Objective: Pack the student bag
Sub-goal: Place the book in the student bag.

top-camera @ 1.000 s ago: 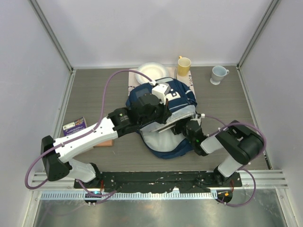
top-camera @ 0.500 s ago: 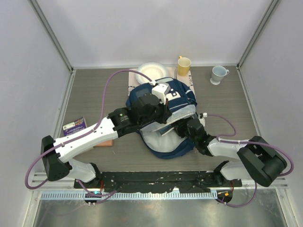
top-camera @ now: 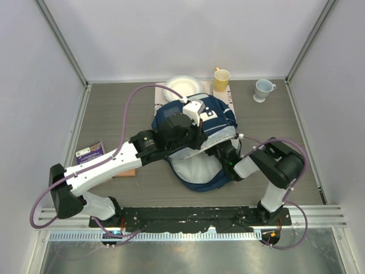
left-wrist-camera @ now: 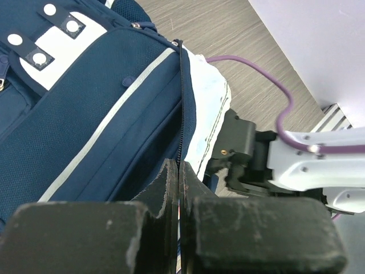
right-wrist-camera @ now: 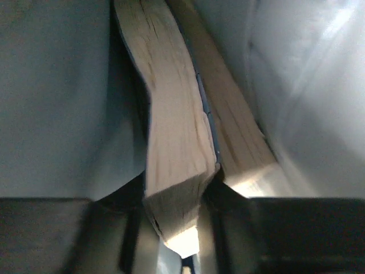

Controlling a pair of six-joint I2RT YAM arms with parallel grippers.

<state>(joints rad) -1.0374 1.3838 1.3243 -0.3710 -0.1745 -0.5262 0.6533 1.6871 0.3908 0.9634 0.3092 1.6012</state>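
The bag (top-camera: 219,117) lies flat in the middle of the worktop, its top toward the far edge and its mouth turned toward the near edge, with pale lining showing. Treat it as a limp container: the mouth will not stay open unless something holds it.

That is the job of the left gripper (left-wrist-camera: 178,171). You can see its fingers pressed together on the zipper edge of the upper flap, where the zip line runs straight into them. This pinch lifts the flap away from the lining.

The right gripper (top-camera: 221,153) is reached into the mouth from the near-right side. The right wrist view shows it clamped on a book (right-wrist-camera: 171,142), page edges facing the camera, with lining on both sides. A second book (right-wrist-camera: 239,142) rests against it. The grip is at the trailing end, so the book can be pushed in lengthwise.

Judged from this, packing is under way. Watch that the flap does not slip from the pinch.

Along the far edge stand a plate (top-camera: 181,87), a yellow mug (top-camera: 221,77) and a pale mug (top-camera: 263,88). A purple packet (top-camera: 90,152) lies near the left edge.
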